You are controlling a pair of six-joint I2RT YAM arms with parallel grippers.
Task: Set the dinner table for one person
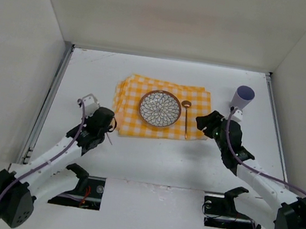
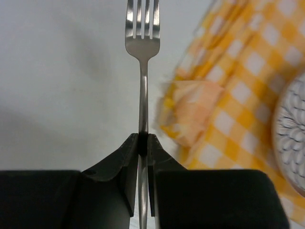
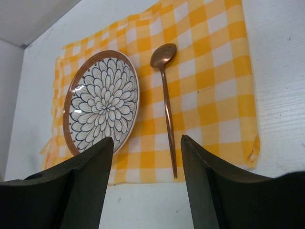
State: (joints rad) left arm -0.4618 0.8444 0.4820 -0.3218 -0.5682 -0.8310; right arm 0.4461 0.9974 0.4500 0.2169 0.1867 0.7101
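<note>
**Q:** What does the overhead view show?

**A:** A white table point(image 1: 152, 160) with grey rails along its left and right edges fills the view. A yellow-and-white checked cloth point(image 1: 129, 96) lies at its centre, a little toward 12 o'clock. A round plate point(image 1: 160, 108) with a petal pattern sits on the middle of the cloth. A copper-coloured spoon point(image 1: 185, 119) lies on the cloth just beside the plate at its 3 o'clock, with the bowl toward 12 and the handle toward 6. A pale lilac cup point(image 1: 243, 97) stands on bare table at 2 o'clock from the plate, off the cloth.

**Q:** And the arms?

**A:** The left gripper point(image 2: 143, 140) is at 8 o'clock from the cloth, near its corner. Its jaws are pinched tight on the handle of a steel fork point(image 2: 142, 47). In its wrist view the tines point to 12 over bare table, and a blurred cloth corner is just beside the handle at 3 o'clock. Whether the fork touches the table, I cannot tell.

The right gripper point(image 3: 145, 140) is at 4 o'clock from the spoon. Its jaws are spread wide and hold nothing.
</note>
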